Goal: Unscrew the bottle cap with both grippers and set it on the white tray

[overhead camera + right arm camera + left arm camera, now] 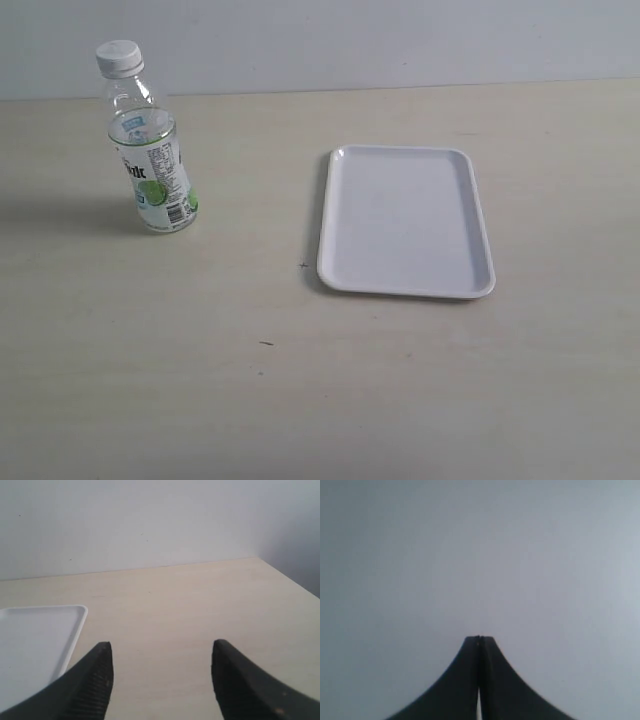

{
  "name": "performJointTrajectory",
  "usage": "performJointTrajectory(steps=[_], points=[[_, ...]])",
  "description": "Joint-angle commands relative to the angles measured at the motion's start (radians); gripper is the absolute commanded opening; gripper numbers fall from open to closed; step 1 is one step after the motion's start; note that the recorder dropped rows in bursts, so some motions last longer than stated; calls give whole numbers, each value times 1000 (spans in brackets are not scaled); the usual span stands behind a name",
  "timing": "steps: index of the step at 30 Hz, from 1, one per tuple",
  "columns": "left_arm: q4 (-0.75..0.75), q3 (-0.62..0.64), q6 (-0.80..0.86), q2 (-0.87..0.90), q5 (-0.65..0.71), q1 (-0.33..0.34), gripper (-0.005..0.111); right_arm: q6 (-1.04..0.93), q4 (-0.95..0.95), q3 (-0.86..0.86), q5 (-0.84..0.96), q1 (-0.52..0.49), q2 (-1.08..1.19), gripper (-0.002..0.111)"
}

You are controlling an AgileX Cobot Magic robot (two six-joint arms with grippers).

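The clear bottle (152, 165) with its lime label stands upright at the far left of the table, and the white ribbed cap (119, 57) sits on its neck. The white tray (404, 220) lies flat right of centre with nothing on it. Neither gripper shows in the exterior view. In the left wrist view my left gripper (480, 639) is shut, its fingers pressed together on nothing, facing only a plain grey surface. My right gripper (160, 647) is open over bare tabletop, with a corner of the tray (37, 635) beside one finger.
The pale wooden table (300, 380) ends at a light wall at the back. In the right wrist view the table's edge (287, 577) runs off past the far finger.
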Motion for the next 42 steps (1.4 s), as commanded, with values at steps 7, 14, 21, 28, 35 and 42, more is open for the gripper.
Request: performJointTrajectory(steps=[7, 14, 21, 28, 35, 42], points=[[224, -251, 79, 1235, -223, 1, 0, 0, 0, 5, -6, -5, -6, 57], [291, -268, 142, 1634, -452, 1, 0, 0, 0, 5, -6, -5, -6, 57], [364, -300, 181, 1774, -452, 1, 1, 0, 0, 5, -6, 5, -6, 57], [359, -302, 208, 1776, -452, 1, 47, 0, 0, 5, -6, 13, -6, 57], [369, -353, 198, 1809, -452, 1, 105, 0, 0, 5, -6, 13, -6, 57], [435, -473, 108, 1911, -452, 1, 105, 0, 0, 5, -6, 13, -6, 57]])
